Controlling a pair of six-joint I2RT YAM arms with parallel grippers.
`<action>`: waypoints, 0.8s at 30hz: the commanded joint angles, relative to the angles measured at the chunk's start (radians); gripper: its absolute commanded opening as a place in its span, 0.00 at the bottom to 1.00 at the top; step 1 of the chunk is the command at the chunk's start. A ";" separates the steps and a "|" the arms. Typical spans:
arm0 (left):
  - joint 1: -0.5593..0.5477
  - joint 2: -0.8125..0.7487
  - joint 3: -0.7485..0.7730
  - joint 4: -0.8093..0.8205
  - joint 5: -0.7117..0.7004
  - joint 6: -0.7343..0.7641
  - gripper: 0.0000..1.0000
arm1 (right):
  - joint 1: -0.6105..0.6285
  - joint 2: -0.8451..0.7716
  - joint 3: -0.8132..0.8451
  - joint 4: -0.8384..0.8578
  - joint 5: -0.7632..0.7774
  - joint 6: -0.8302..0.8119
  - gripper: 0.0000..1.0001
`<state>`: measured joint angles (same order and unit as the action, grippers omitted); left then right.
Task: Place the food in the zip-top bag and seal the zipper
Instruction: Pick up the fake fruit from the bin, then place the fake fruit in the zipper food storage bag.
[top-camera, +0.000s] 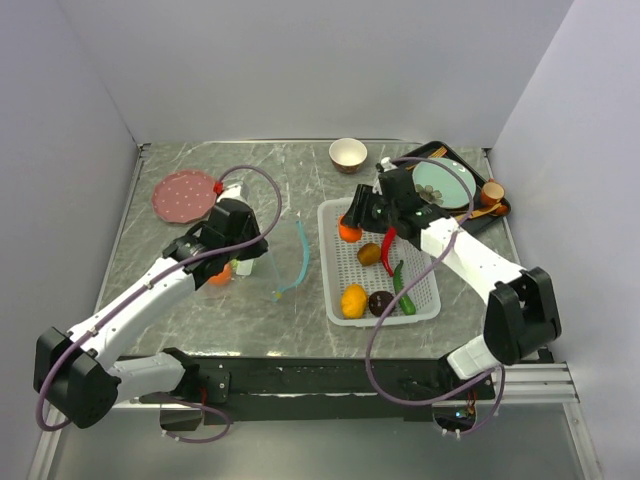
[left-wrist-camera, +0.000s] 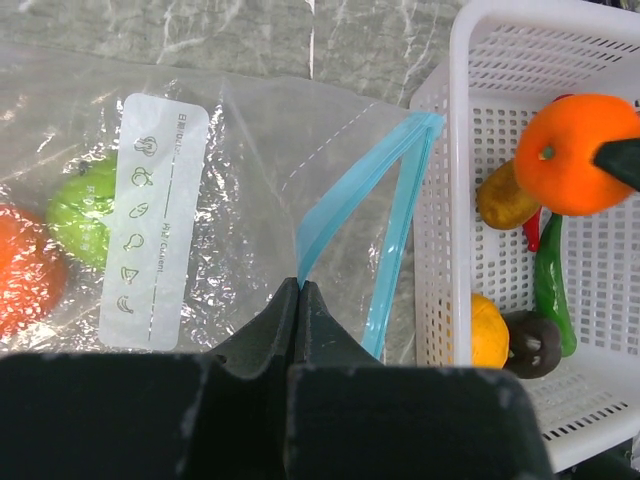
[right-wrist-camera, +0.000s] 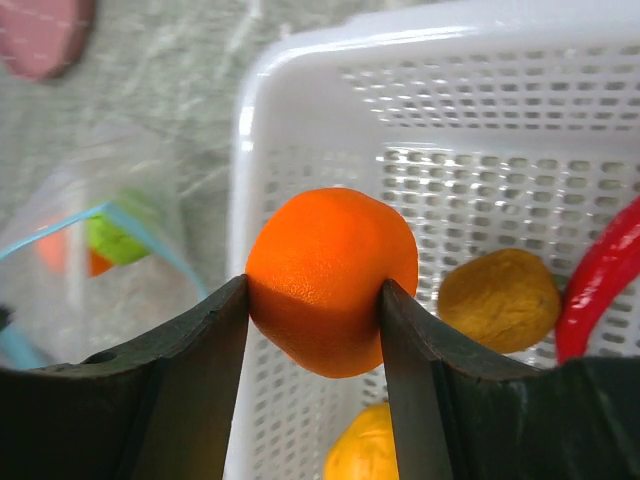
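The clear zip-top bag (top-camera: 272, 250) lies left of the white mesh basket (top-camera: 324, 262), its mouth open toward the basket. My left gripper (left-wrist-camera: 300, 286) is shut on the near teal zipper strip (left-wrist-camera: 345, 200) at the bag's mouth, holding it up. An orange (left-wrist-camera: 22, 280) and the green apple (left-wrist-camera: 85, 208) sit inside the bag. My right gripper (right-wrist-camera: 315, 290) is shut on the second orange (right-wrist-camera: 330, 275), held over the basket's left end (top-camera: 349, 231). The kiwi (top-camera: 369, 253), yellow fruit (top-camera: 353, 300), dark round fruit (top-camera: 381, 302), red chili (top-camera: 388, 250) and green pepper (top-camera: 402, 285) lie in the basket.
A pink plate (top-camera: 186, 194) sits at the back left, and a small bowl (top-camera: 348, 154) at the back centre. A black tray (top-camera: 452, 153) at the back right holds a teal plate, wooden spoons and a small brown cup (top-camera: 492, 192).
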<state>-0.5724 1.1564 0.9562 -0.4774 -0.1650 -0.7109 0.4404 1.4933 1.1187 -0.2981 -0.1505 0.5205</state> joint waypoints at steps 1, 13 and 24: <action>0.003 0.006 0.058 0.002 -0.033 0.025 0.01 | -0.002 -0.099 -0.022 0.131 -0.127 0.035 0.18; 0.003 0.032 0.099 0.025 -0.021 0.018 0.01 | 0.076 -0.058 0.023 0.229 -0.260 0.073 0.18; 0.003 -0.004 0.093 0.011 -0.068 0.013 0.01 | 0.207 0.088 0.211 0.123 -0.217 0.027 0.21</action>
<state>-0.5724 1.1896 1.0153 -0.4770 -0.1928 -0.6998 0.6338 1.5459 1.2655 -0.1730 -0.3435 0.5602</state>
